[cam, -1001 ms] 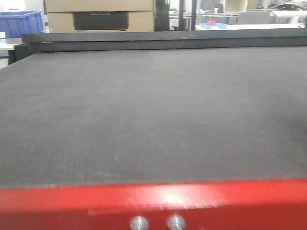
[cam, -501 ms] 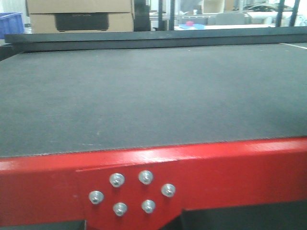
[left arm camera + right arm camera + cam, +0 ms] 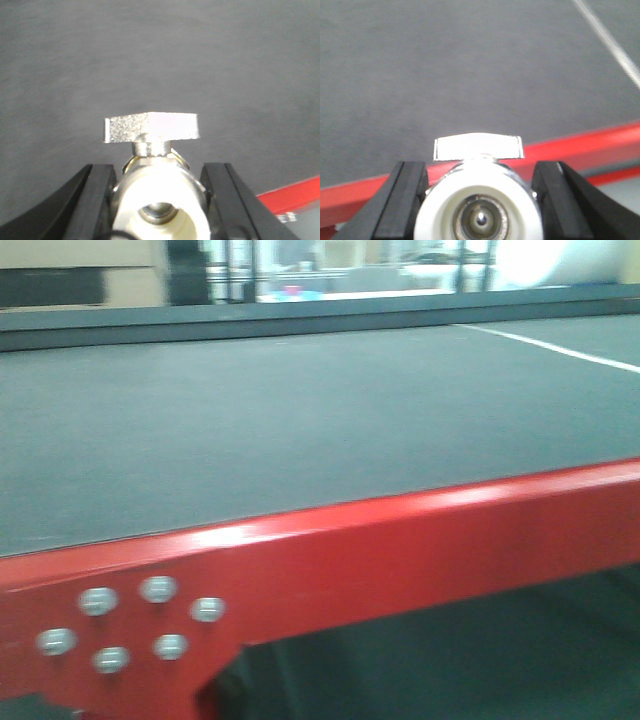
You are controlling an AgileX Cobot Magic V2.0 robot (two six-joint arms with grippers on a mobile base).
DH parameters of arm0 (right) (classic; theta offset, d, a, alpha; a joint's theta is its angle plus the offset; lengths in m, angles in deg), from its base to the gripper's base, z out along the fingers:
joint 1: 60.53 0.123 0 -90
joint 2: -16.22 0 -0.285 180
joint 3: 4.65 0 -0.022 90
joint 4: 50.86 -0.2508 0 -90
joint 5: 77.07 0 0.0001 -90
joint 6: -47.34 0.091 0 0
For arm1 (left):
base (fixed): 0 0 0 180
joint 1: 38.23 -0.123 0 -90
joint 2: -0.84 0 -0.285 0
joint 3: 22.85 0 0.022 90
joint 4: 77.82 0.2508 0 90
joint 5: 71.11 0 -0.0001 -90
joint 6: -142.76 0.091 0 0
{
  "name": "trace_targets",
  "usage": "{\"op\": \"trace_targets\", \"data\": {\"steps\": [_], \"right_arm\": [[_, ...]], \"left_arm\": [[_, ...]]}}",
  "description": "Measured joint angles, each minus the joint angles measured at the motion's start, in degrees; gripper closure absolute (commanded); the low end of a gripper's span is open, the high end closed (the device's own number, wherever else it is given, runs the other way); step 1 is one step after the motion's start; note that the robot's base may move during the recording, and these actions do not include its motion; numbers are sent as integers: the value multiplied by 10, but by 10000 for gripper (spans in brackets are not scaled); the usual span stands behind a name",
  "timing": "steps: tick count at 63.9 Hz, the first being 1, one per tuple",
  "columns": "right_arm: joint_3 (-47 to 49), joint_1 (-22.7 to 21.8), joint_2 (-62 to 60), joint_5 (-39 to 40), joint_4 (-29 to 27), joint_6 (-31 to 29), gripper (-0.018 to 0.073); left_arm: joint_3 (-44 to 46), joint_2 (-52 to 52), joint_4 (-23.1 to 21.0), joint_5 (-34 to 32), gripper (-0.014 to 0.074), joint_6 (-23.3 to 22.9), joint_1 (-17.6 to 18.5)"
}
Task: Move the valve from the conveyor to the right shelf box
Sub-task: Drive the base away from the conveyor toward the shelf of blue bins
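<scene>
Dark grey conveyor (image 3: 300, 430) fills the front view, edged along its near side by a red frame (image 3: 420, 540). Compared with the two earlier front views, the whole scene has slid leftward. The cardboard box (image 3: 70, 280) behind the belt is now almost out at the left edge, a white line (image 3: 560, 348) on the belt has come in at the right, and the cluster of bolts (image 3: 130, 625) on the frame has shifted to the lower left. The picture is blurred by motion. Taken together, this suggests the base is swinging toward the right, where the shelf box should stand; no shelf or box is visible yet.

No valve lies loose on the visible belt, so the pick appears done and the carry is under way. The left end effector (image 3: 160, 200) is closed partway, its black fingers (image 3: 95, 195) pressed against both sides of a valve (image 3: 160, 215), white end toward the camera and metal handle (image 3: 150, 127) pointing away, above the belt. The right end effector (image 3: 477, 200) grips a second valve (image 3: 477, 215) in the same way, above the belt's red edge.
</scene>
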Motion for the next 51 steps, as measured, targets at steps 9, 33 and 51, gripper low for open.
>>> {"op": "trace_targets", "data": {"steps": [9,33,51], "right_arm": [[0,0,0,0,0,0,727],[0,0,0,0,1,0,727],[0,0,0,0,1,0,727]], "left_arm": [[0,0,0,0,707,0,0],[0,0,-1,-1,707,0,0],[0,0,-1,-2,707,0,0]]}}
